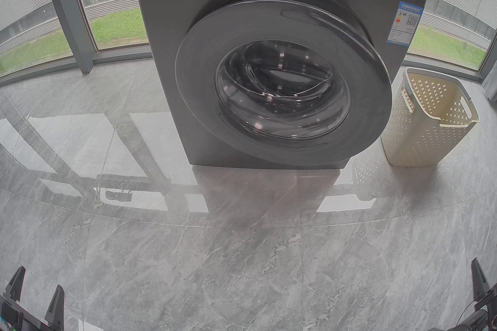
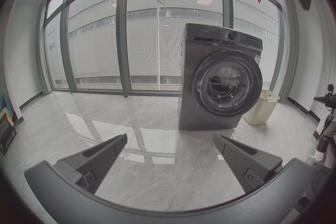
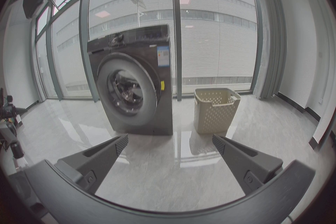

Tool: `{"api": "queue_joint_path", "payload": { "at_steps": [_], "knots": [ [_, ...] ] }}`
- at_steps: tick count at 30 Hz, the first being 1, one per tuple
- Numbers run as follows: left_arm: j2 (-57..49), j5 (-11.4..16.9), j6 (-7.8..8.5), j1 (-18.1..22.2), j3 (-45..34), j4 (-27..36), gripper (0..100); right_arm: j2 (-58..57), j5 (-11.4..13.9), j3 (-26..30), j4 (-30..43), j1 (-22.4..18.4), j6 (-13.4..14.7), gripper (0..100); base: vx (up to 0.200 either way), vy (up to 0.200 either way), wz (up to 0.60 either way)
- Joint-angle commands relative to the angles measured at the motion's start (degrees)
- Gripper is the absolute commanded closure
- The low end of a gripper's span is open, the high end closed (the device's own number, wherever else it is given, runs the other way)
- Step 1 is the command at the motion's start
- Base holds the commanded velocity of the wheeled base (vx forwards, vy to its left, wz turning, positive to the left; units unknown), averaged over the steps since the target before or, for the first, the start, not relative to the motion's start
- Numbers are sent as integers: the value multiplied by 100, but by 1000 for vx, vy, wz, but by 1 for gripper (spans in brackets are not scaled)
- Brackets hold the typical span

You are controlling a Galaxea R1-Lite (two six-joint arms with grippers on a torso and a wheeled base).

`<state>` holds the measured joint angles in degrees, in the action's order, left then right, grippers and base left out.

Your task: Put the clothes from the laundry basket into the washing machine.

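Boxy grey metal washer [image 1: 160,37], round glass door [image 1: 282,89] shut, stands on glossy marbled floor [image 1: 207,254]; cream perforated plastic basket [image 1: 414,135] just beside it, rightward. Left pincer [image 2: 169,137] and right pincer [image 3: 170,137] gape wide, empty.

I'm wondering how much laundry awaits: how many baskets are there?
1. The basket stands on the floor just to the robot's right of the washer. More may sit outside the views.

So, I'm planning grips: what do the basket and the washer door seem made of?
The basket looks like matte cream plastic: moulded walls with rows of holes. The door has a glossy grey ring, plastic or painted metal, around a clear bowl, probably glass, showing reflections.
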<state>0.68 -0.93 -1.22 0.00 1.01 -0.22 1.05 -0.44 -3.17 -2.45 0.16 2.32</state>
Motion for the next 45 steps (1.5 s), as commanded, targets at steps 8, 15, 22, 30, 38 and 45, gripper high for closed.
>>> {"api": "queue_joint_path", "payload": {
  "at_steps": [8, 15, 22, 30, 38, 45],
  "knots": [
    [-42, 22, 34, -9, -101, -4, 0, 3587, 2865, -1054, -441, 274, -601, 0, 0, 0, 0],
    [-42, 22, 43, 0, -101, -4, 0, 5608, 2566, -1300, -2242, 1619, -249, 0, 171, 0, 0],
    [-42, 40, -1, -9, -101, -4, 0, 6970, 800, -1915, -3148, 3544, 1219, 0, 200, 0, 0],
    [-42, 40, -1, -9, -101, -4, 0, 7893, 316, -2592, -3640, 3561, 1403, 0, 200, 0, 0],
    [-42, 40, 16, -9, -101, -4, 0, 8429, 61, -2856, -4325, 3359, 1377, 0, 150, 0, 0],
    [-42, 49, 34, -9, -101, -4, 0, 8447, 53, -2988, -4589, 3043, 1342, 0, 0, 0, 0]
  ]
}}
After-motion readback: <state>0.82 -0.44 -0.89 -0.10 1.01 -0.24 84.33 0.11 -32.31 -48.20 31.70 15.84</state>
